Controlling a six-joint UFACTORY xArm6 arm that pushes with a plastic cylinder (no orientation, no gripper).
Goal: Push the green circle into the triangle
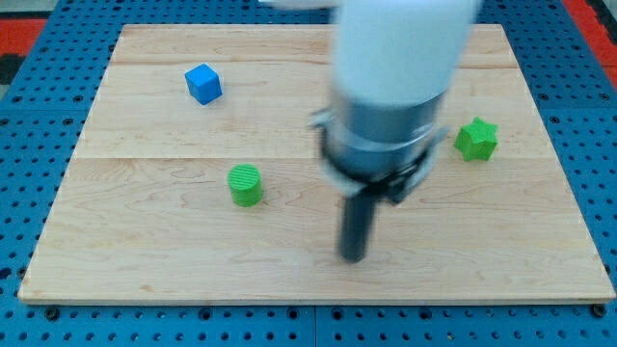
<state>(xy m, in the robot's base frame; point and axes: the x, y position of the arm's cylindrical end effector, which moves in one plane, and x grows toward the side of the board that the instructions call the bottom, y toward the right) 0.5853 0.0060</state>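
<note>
Claw: none fitted; no released or clenched state applies. The arm ends in a dark rod, and my tip (354,256) rests on the counter (145,270), grasping nothing.

Item 1, green circle (246,185): short upright cylinder, left of centre, well apart from my tip, which sits to its right and lower in the view. Judged light, rigid, and free to slide on smooth wood; its round wall may roll off a glancing push, so contact belongs squarely on the side facing away from the target.

Item 2, triangle: no such block is visible; the arm's blurred body may hide it.

Item 3, blue cube (203,84): the view's upper left.

Item 4, green star (476,139): the view's right edge
</note>
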